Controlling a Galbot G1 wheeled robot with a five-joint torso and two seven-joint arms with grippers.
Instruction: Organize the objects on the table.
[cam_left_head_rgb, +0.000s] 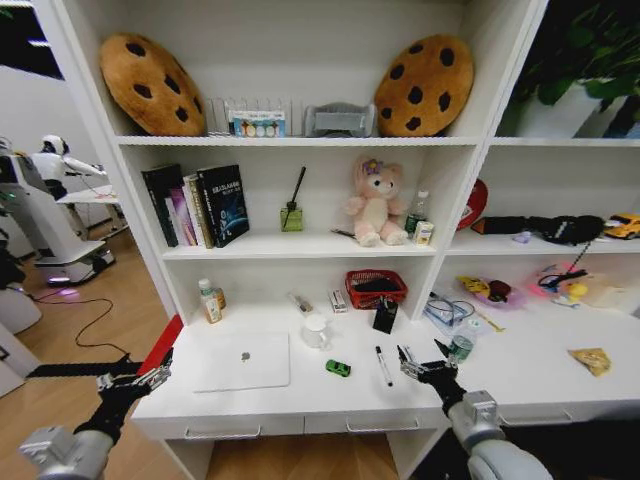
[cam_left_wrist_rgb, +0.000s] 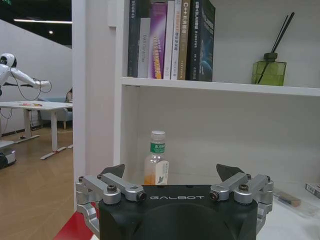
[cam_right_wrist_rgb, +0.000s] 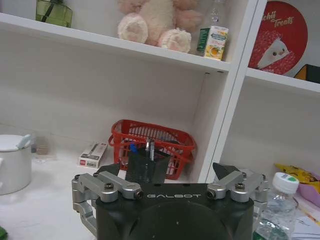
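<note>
On the white table (cam_left_head_rgb: 520, 385) a shut silver laptop (cam_left_head_rgb: 245, 362) lies at the front left. To its right are a tiny green-black item (cam_left_head_rgb: 338, 368) and a black pen (cam_left_head_rgb: 383, 366). A tan snack packet (cam_left_head_rgb: 592, 360) lies far right. A black pen holder (cam_left_head_rgb: 385, 316) with pens stands before a red basket (cam_left_head_rgb: 376, 288); the right wrist view shows the holder (cam_right_wrist_rgb: 145, 167) and basket (cam_right_wrist_rgb: 152, 145) ahead. My left gripper (cam_left_head_rgb: 135, 378) (cam_left_wrist_rgb: 172, 172) hovers open off the table's left end. My right gripper (cam_left_head_rgb: 420, 365) (cam_right_wrist_rgb: 166, 170) is open and empty above the front edge, right of the pen.
A white lidded cup (cam_left_head_rgb: 316, 330) stands by the laptop's back right corner, small bottles (cam_left_head_rgb: 211, 300) at the back left, and a clear bottle (cam_left_head_rgb: 460, 347) just beside my right gripper. A red thing (cam_left_head_rgb: 160, 345) leans at the table's left end. Shelves above hold books, a plush bear and cookie cushions.
</note>
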